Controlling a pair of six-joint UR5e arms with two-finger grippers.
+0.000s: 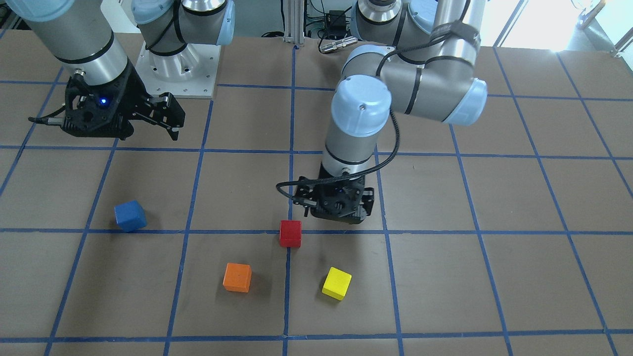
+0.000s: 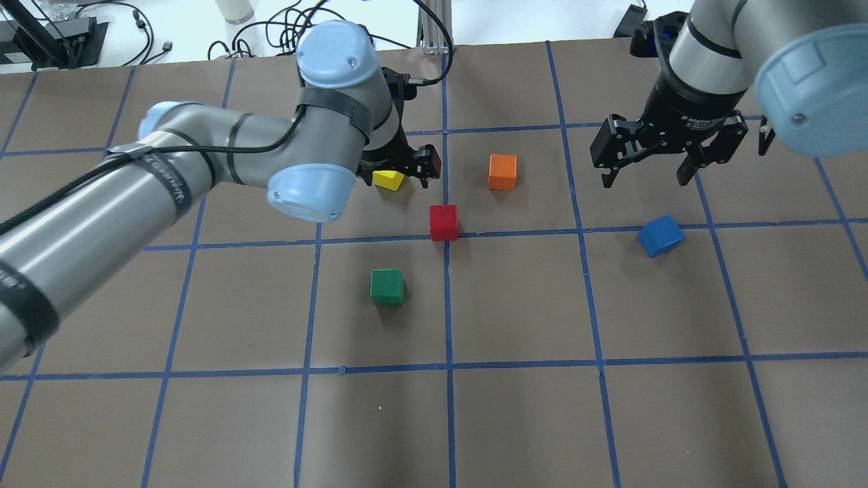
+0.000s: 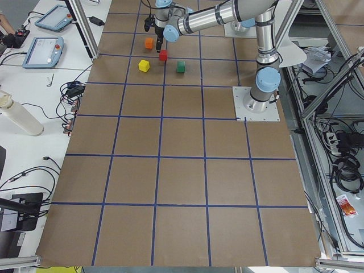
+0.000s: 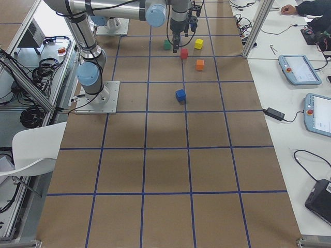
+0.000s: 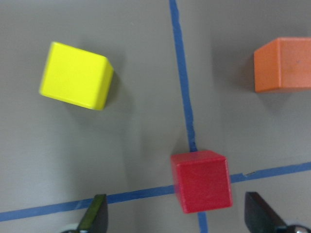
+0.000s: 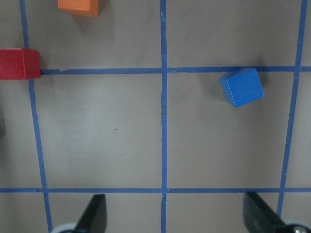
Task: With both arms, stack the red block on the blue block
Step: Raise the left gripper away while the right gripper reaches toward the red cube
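Brown table, marked into squares by blue tape.

Left arm stretched from the near left toward the middle of the table, bent at the elbow, wrist turned down. Right arm out at the far right, wrist turned down as well.

Left gripper hanging low over the middle, just beside the red block and above the table. Jaws spread wide, gripping nothing. In the left wrist view, the red block lies on the table between the two finger ends, closer to the right-hand one.

Right gripper raised over the right side. Jaws wide apart, nothing in them. Near the blue block but not touching it, and a little farther out than it.

Red block flat on the table at the centre, sitting on a crossing of tape lines. Blue block well apart to the right of it, at much the same depth, turned askew to the grid, close by a tape line.

Orange block farther out and to the right of the red one. Yellow block farther out and to the left, partly hidden under the left gripper in the overhead view. Green block nearer and to the left. All five apart from one another, none stacked.
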